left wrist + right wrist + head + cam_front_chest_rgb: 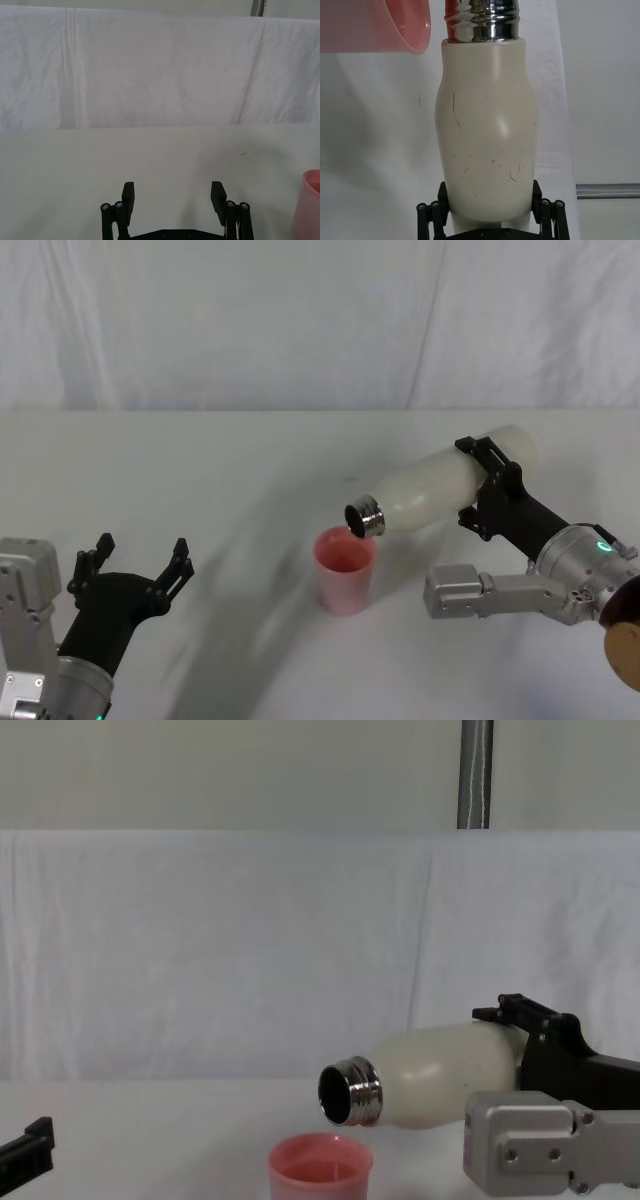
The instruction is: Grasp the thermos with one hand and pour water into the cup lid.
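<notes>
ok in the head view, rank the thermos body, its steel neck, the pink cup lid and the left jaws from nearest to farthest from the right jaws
1. The thermos body: clamped in the right gripper, lying nearly level on the robot's right.
2. The steel neck: the thermos's low end, over the cup's rim.
3. The cup lid: upright on the table, near the middle.
4. The left gripper: open, far on the robot's left.

My cream-white thermos (440, 487) lies tipped nearly flat, its open steel neck over the rim of the upright salmon-pink cup lid (345, 570) on the desk (200, 470).
</notes>
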Robot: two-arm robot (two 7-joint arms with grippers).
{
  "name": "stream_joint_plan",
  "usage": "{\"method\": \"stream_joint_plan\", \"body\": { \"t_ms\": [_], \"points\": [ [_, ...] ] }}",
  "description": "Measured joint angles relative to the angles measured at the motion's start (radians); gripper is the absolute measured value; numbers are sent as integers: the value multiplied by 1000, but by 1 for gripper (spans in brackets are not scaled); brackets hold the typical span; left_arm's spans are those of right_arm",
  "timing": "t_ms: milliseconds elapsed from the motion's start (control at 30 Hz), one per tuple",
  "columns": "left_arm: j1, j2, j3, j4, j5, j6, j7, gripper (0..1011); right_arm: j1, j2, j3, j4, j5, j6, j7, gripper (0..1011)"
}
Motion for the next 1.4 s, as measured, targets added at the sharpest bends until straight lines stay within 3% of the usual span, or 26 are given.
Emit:
{"method": "stream_joint_plan", "body": {
  "t_ms": [1400],
  "points": [
    [0, 0, 0, 0, 0, 0, 0, 1001, 3, 2, -13, 3, -24, 13, -13, 959]
  ]
}}
